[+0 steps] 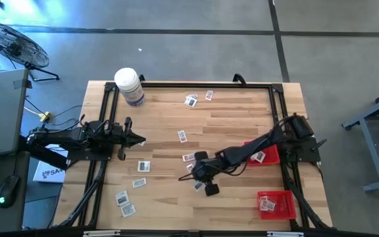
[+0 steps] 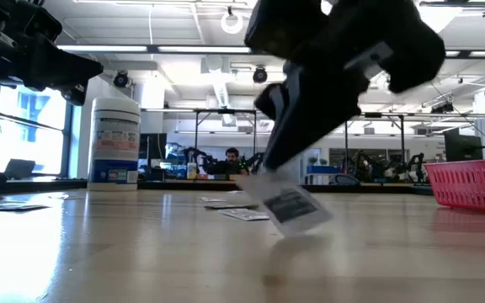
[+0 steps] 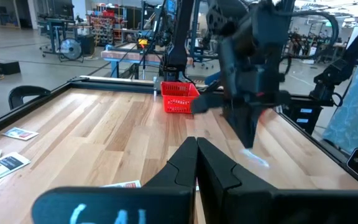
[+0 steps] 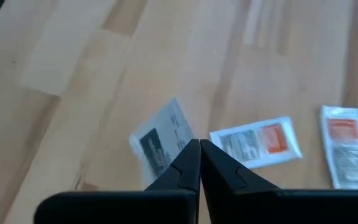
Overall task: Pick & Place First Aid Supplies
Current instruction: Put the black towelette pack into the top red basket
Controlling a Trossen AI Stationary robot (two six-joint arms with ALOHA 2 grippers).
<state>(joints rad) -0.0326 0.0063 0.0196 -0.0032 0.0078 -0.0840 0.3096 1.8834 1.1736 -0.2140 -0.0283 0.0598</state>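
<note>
I have a dark-print packet (image 4: 160, 142) pinched at its edge in the right gripper (image 4: 199, 149), fingers closed on it, and in the low view it hangs tilted with its lower corner just above or barely touching the table (image 1: 229, 118), a little toward five o'clock from the centre. Two red-print packets (image 4: 257, 142) lie flat just beside it. Outward from there, loose packets (image 1: 129, 201) are scattered well apart: a group toward seven o'clock, one near centre, three up at twelve o'clock, well to the right of the white bottle (image 1: 129, 85). At four o'clock the red baskets (image 1: 278, 203) each already hold a packet or two. I judge the job early: most packets remain on the table. The left gripper (image 3: 196, 163) waits at nine o'clock, fingers shut and empty.
</note>
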